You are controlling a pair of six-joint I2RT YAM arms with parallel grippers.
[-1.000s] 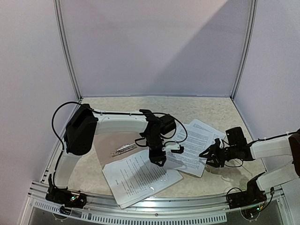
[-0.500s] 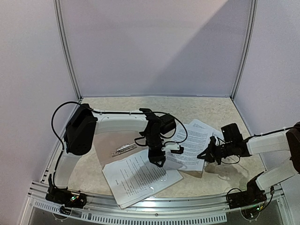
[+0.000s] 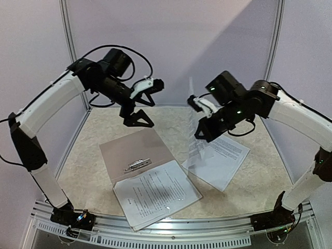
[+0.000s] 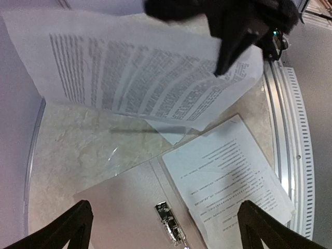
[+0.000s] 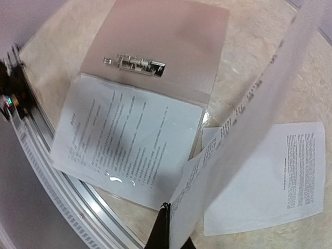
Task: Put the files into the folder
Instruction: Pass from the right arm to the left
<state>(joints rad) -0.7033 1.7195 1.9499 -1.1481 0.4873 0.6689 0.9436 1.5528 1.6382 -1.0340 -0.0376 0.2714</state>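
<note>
Left gripper [image 3: 148,102]: fingers wide apart, nothing between them. Hangs high over the back left of the table [image 3: 171,116].

Right gripper [image 3: 200,118]: closed tight on the edge of one loose sheet [image 3: 197,150]. Holds it up in the air, nearly on edge, with the lower end hanging toward the table right of centre.

Loose sheet: thin white paper, half see-through against the light, printed with close lines of small black text.

Folder [image 3: 132,149]: lies open and flat left of centre. Brownish-tan, with a small silver clip [image 3: 137,165] at the near edge of the bare cover.

Second sheet [image 3: 155,193]: lies on the near half of the folder, just below the clip, corner reaching toward the rail [image 3: 171,227]. Shows a few glossy glints.

Third sheet [image 3: 225,155]: flat on the table just right of the folder, partly behind the hanging one.

Table: beige, speckled like stone. Ribbed metal rail along the near edge. Pale walls on three sides, joined by slim metal posts.

Print on all three sheets: too small to read.
</note>
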